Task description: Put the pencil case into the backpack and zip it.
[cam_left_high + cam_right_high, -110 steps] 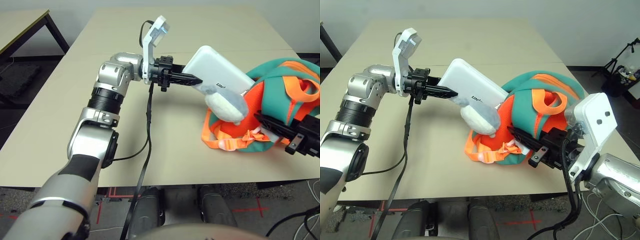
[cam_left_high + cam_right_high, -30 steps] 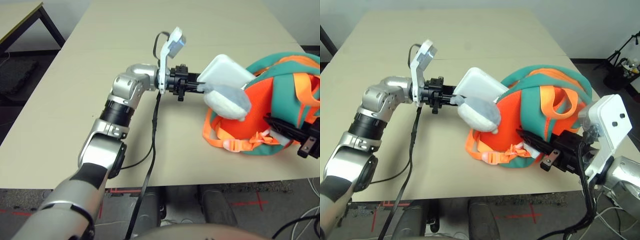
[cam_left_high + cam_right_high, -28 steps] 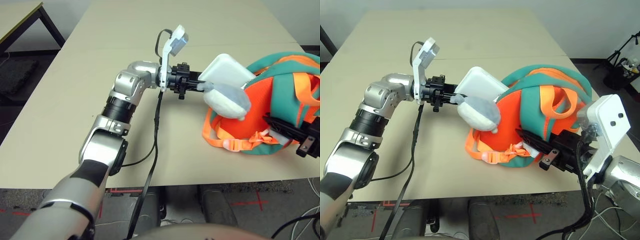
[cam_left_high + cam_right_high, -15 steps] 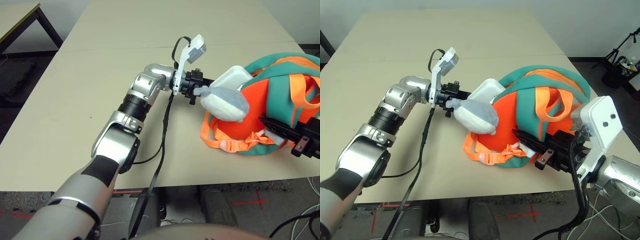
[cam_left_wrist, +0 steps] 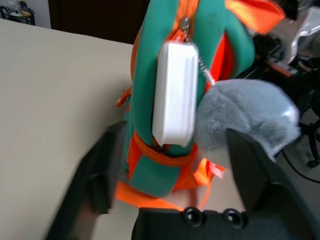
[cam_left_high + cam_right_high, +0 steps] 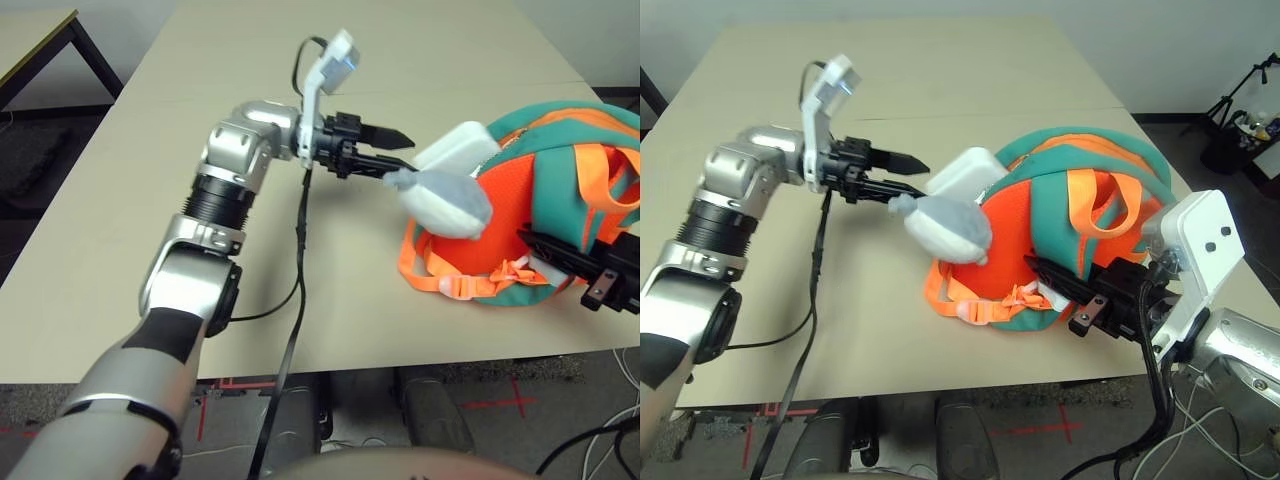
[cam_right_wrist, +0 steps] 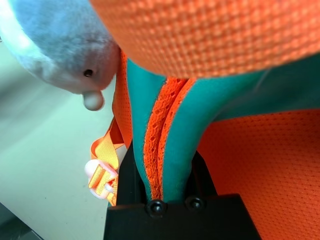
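Beside the half-inserted pencil case (image 6: pixel 455 148), left end effector (image 6: pixel 398 152) gapes empty; right end effector (image 6: pixel 1052 279) pinches the backpack (image 6: pixel 1080 215), so nudge the case deeper squarely.

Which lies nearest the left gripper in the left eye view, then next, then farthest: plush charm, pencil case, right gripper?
1. Plush charm, just beyond the left gripper.
2. Pencil case, behind the charm, poking from the backpack.
3. Right gripper, across the backpack.

Bright, even overhead light; the table (image 6: pixel 120 200) shows only soft, faint shadows, with no glare; head views are mostly sharp; the left gripper's fingers (image 5: pixel 92 172) are blurred, and the backpack (image 7: pixel 215 35) is mostly in focus.
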